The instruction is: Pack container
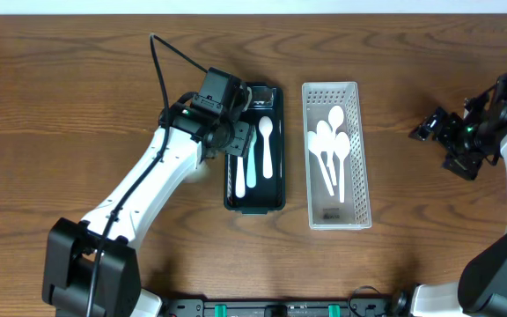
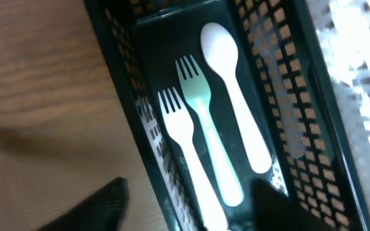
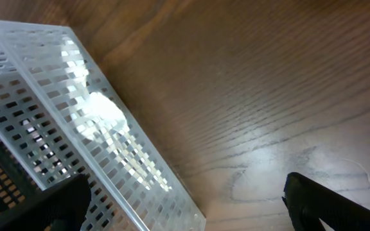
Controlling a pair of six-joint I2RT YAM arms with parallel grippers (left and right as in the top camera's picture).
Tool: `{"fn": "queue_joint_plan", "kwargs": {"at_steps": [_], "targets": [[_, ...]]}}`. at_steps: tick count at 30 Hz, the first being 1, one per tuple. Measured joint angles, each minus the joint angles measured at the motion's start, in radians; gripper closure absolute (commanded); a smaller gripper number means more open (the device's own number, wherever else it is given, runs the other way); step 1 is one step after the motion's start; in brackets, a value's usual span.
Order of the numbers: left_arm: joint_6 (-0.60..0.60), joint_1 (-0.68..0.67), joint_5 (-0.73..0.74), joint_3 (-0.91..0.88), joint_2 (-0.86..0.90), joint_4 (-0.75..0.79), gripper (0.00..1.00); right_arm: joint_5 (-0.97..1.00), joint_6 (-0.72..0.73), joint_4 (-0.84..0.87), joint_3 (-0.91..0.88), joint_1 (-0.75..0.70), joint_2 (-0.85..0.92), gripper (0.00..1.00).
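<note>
Packing seems partway: forks [image 2: 201,122] and a spoon [image 2: 233,96] lie in the tray [image 1: 280,158], spoons [image 1: 328,145] wait in the basket [image 1: 350,211] beside it, and the left gripper [image 2: 190,186] and right gripper [image 3: 186,183] hang open, empty.

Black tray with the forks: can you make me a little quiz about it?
1. True or false: the black tray holds exactly one spoon.
2. The middle fork, between the white fork and the spoon, is: A red, B pale green, C black.
3. Short answer: which arm's gripper hangs over the black tray?
Key: 1 true; 2 B; 3 left.
</note>
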Motion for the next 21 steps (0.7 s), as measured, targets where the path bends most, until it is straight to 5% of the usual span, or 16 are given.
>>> {"fn": "queue_joint_plan", "kwargs": {"at_steps": [3,10,15,21], "targets": [[0.0,0.006,-0.005,0.0,-0.045,0.021,0.0,0.0,-0.029,0.023,0.0,0.024,0.0,0.01],[-0.002,0.068,-0.034,0.004,-0.22,0.02,0.02,-0.001,-0.073,0.058,0.0,0.056,0.0,0.01],[-0.002,0.145,-0.084,0.01,-0.217,-0.117,0.02,-0.001,-0.077,0.061,0.0,0.056,0.0,0.01],[-0.043,0.387,-0.132,0.01,-0.145,-0.247,0.01,-0.001,-0.078,0.061,0.0,0.056,0.0,0.01]]}}
